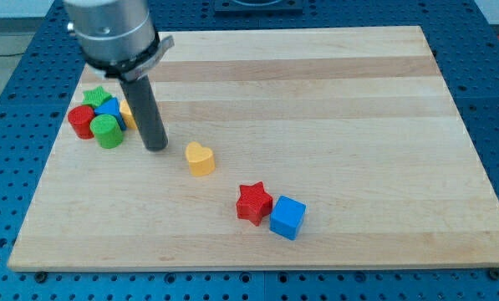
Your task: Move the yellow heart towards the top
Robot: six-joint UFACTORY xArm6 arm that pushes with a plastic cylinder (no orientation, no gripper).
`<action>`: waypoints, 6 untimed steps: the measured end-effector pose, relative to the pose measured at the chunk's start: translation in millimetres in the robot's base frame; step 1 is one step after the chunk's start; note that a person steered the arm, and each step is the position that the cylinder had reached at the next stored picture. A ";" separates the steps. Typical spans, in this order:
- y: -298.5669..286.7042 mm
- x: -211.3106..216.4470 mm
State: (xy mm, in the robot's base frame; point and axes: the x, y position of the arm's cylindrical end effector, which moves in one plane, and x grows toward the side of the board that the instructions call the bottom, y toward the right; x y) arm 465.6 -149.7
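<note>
The yellow heart [201, 158] lies on the wooden board [333, 125], left of the middle. My tip [156, 148] rests on the board just to the heart's left, a short gap apart from it. The rod rises from the tip to the arm's grey body at the view's top left. The rod stands between the heart and a cluster of blocks at the left edge.
At the left edge sit a red cylinder [82, 122], a green cylinder [109, 132], a green star [97, 96], a blue block [109, 109] and a yellow-orange block [126, 111] partly behind the rod. A red star [254, 202] touches a blue cube [287, 217] near the bottom.
</note>
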 end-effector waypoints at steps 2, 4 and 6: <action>27.6 41.9; 80.9 16.6; 122.3 -19.7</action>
State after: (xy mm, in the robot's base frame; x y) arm 445.9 -27.4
